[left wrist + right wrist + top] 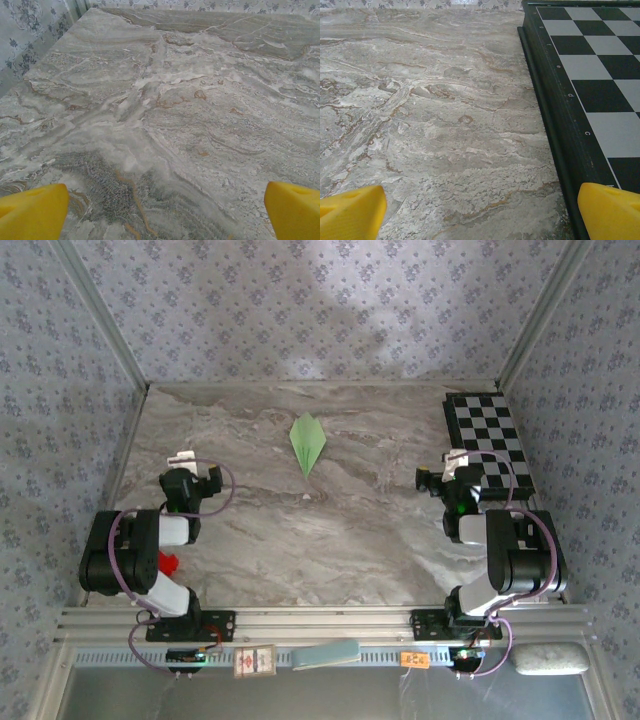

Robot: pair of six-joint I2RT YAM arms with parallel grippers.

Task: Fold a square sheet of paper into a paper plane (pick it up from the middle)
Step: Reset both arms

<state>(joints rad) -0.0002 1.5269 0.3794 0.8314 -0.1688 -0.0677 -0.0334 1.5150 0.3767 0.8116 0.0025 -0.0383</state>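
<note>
The paper plane [307, 443] lies flat on the marble table [330, 530] at mid-back, a pale green pointed dart with a centre crease, its narrow tip toward the arms. My left gripper [193, 464] sits well to its left, reached out well forward of the arm's base, open with nothing between its yellow fingertips [32, 212]. My right gripper [447, 472] is far to the plane's right, beside the chessboard, also open and empty; its yellow fingertips [612, 210] frame bare marble [445, 125].
A black-and-white chessboard [489, 438] lies at the back right, its dark edge [545, 100] just right of my right gripper. A light-blue card [326, 654] and small tags rest on the front rail. Patterned walls enclose the table.
</note>
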